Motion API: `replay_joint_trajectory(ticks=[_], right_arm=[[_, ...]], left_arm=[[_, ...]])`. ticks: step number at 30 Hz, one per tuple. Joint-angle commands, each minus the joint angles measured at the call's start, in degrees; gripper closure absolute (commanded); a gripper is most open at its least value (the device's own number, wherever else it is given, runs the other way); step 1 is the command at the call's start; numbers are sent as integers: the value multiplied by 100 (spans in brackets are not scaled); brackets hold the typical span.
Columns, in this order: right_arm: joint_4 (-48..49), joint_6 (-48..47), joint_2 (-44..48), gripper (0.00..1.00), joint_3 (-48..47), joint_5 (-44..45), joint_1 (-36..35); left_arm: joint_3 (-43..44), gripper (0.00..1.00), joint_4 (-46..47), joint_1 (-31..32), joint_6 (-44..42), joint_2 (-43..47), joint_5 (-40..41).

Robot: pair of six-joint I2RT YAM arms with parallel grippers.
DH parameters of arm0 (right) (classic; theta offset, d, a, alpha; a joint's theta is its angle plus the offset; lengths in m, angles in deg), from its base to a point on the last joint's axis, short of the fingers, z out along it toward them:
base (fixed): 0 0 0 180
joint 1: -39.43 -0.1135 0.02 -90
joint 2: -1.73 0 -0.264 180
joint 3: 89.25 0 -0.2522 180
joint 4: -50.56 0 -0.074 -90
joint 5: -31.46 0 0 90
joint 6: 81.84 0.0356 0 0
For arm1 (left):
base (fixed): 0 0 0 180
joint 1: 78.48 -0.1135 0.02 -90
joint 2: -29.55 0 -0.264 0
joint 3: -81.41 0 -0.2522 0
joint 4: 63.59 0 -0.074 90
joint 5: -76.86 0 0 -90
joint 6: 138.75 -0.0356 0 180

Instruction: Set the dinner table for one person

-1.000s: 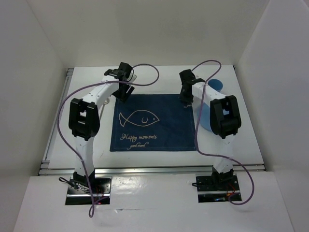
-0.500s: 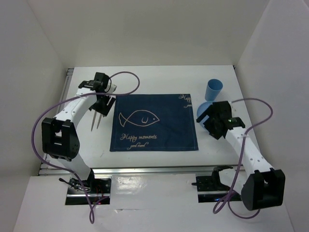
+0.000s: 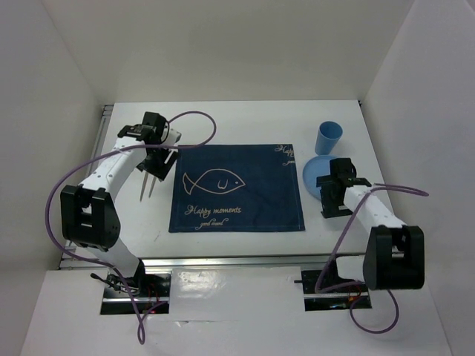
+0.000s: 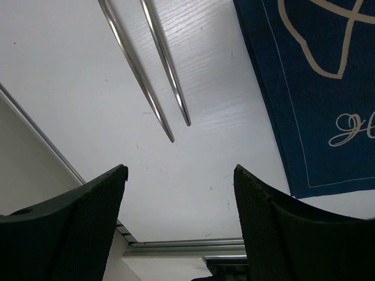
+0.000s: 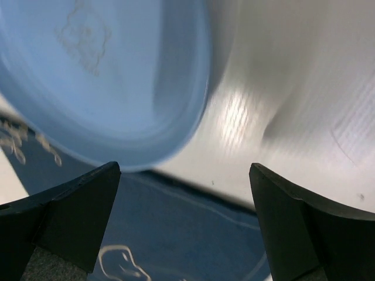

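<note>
The white table (image 3: 223, 122) fills my overhead view, with metal rails along its left and near edges. On its left side my left hand (image 4: 180, 172) hovers above the far ends of a metal spoon and another slim piece of cutlery, its fingers apart with nothing between them. The spoon and the other piece lie side by side on the bare table, handles toward me, just left of the navy placemat (image 3: 237, 189), which lies flat in the middle. At the mat's right edge sits a blue plate (image 3: 312, 170); I cannot tell whether they touch. A blue cup (image 3: 328, 138) stands upright just behind the plate. My right hand (image 5: 184, 170) sits low at the plate's near side, fingers spread wide and empty; its wrist view is blurred
</note>
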State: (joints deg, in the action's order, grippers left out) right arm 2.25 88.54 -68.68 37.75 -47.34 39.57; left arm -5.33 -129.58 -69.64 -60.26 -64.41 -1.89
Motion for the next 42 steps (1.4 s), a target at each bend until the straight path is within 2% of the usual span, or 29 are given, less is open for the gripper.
replay_joint_trajectory(ticks=[1, 4, 7, 11, 12, 15, 16, 18, 23, 27, 28, 30, 31, 34, 35, 40, 42], right_arm=[[431, 523, -560, 1, -285, 137, 231], [361, 698, -1105, 2, -478, 137, 285], [413, 698, -1413, 11, -549, 207, 355], [308, 979, -1484, 41, -357, 207, 408], [308, 1093, -1415, 56, -260, 207, 469], [308, 1269, -1248, 75, 153, 58, 706], [238, 1452, -1169, 88, 354, 58, 706], [185, 1454, -871, 99, 496, 58, 706], [-368, 1226, 87, 100, 489, 276, 706], [-887, 726, 1291, 100, 243, 462, 706], [-940, 351, 1780, 100, 172, 462, 706], [-870, -116, 2179, 100, -38, 322, 706], [-757, -667, 2424, 100, -118, 269, 706], [-581, -1426, 2366, 100, -539, 49, 706], [-432, -1994, 2287, 100, -714, -21, 706], [517, -3536, 1760, 100, -2103, -1057, 706], [852, -4160, 1225, 100, -2586, -1531, 706]], left_arm=[[153, 20, -24, -93, -185, 184, -26], [214, 21, -156, -146, -185, 184, -26], [284, 21, -209, -199, -185, 184, -158], [390, 21, -340, -199, -124, 184, -158], [469, 21, -402, -199, -124, 184, -158], [549, 21, -455, -199, -176, 236, -158], [609, 21, -455, -199, -176, 298, -158], [610, 21, -455, -199, -176, 351, -158], [391, 21, -508, -199, -176, 658, -324], [241, 21, -455, -199, -229, 799, -509], [241, 21, -455, -199, -229, 799, -509], [241, 21, -455, -199, -168, 800, -562], [241, 21, -455, -199, -168, 800, -562], [434, 21, -455, -251, -45, 747, -562], [434, 21, -455, -251, -45, 677, -562], [452, 20, -403, -251, -45, 676, -667], [452, 20, -402, -251, -45, 676, -720]])
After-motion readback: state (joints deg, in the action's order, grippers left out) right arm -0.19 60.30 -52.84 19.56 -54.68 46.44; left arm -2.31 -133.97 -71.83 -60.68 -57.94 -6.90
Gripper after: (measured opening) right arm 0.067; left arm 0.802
